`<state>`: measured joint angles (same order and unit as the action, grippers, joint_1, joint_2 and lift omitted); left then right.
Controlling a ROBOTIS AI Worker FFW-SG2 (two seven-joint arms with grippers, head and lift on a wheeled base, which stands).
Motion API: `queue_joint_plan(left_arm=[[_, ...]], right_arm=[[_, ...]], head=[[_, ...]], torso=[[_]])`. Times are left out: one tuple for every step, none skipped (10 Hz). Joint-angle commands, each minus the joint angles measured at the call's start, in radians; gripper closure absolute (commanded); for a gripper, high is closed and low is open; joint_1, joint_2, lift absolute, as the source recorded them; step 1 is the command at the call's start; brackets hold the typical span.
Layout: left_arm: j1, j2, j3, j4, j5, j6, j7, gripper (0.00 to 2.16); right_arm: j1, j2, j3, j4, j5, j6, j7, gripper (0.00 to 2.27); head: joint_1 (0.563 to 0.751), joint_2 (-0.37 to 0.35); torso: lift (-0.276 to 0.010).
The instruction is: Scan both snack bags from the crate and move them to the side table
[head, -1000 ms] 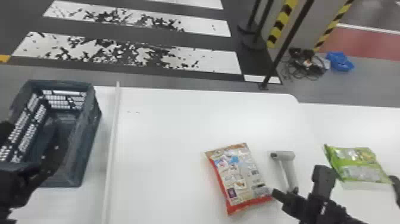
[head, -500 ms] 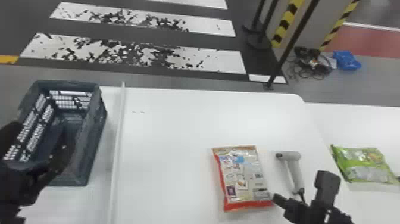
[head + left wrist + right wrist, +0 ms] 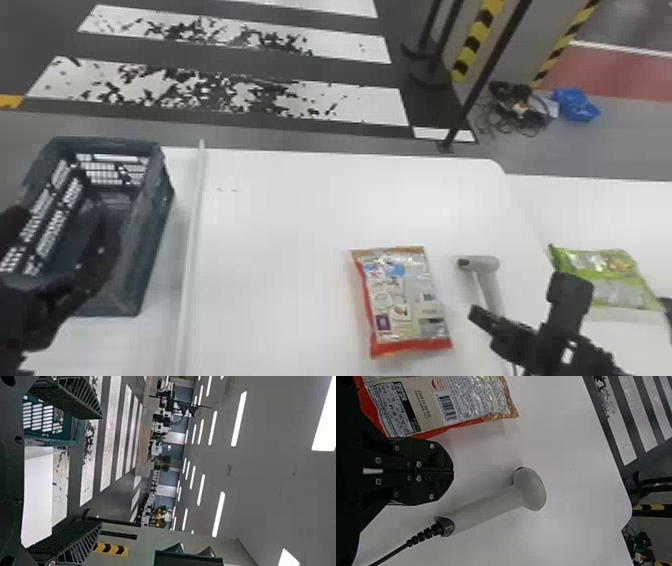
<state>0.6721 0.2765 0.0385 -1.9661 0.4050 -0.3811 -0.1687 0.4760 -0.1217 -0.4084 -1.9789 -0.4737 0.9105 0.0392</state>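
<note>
The right gripper (image 3: 476,316) is shut in the head view, between the red-edged snack bag (image 3: 402,300) and the grey scanner (image 3: 487,282). In the right wrist view the right gripper (image 3: 453,471) has its fingers together, with the snack bag (image 3: 466,399) on one side and the scanner (image 3: 490,506) lying on the other. A green snack bag (image 3: 605,282) lies flat on the side table (image 3: 625,210). Over the near part of the crate (image 3: 160,215) is the left gripper (image 3: 60,250); the left wrist view shows this left gripper (image 3: 100,470) open with nothing between its fingers.
A raised white strip (image 3: 192,235) runs along the main table (image 3: 280,220) beside the crate. The scanner's black cable (image 3: 389,556) trails from its handle. A dark object (image 3: 667,307) stands at the right edge. Posts (image 3: 480,85) rise beyond the table.
The red-edged bag has turned slightly and lies straighter. My right gripper has shifted a little away from it, toward the scanner. The left arm looks unchanged, and the head view has swayed slightly.
</note>
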Motion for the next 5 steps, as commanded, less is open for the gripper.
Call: queue_joint_plan(left_arm=[[0.001,0.0,0.0,-0.004,0.0,0.0,0.0,0.04],[0.003,0.0,0.0,-0.007,-0.002,0.0,0.0,0.04],[0.004,0.0,0.0,-0.008,-0.003,0.0,0.0,0.04],[0.004,-0.002,0.0,-0.007,-0.003,0.0,0.0,0.04],[0.004,-0.002,0.0,-0.008,-0.005,0.0,0.0,0.04]], right_arm=[[0.021,-0.001,-0.02,-0.063,0.01,0.018,0.03,1.44],[0.03,-0.003,-0.036,-0.089,0.021,0.012,0.051,0.41],[0.026,-0.026,-0.041,-0.084,0.044,-0.003,0.064,0.02],[0.006,-0.042,-0.04,-0.038,0.075,-0.04,0.079,0.01],[-0.031,-0.055,-0.032,0.037,0.113,-0.086,0.113,0.03]], head=[[0.695,-0.187],[0.695,-0.185],[0.695,-0.188],[0.695,-0.205],[0.695,-0.215]], torso=[[-0.029],[-0.029],[-0.029],[-0.029],[-0.029]])
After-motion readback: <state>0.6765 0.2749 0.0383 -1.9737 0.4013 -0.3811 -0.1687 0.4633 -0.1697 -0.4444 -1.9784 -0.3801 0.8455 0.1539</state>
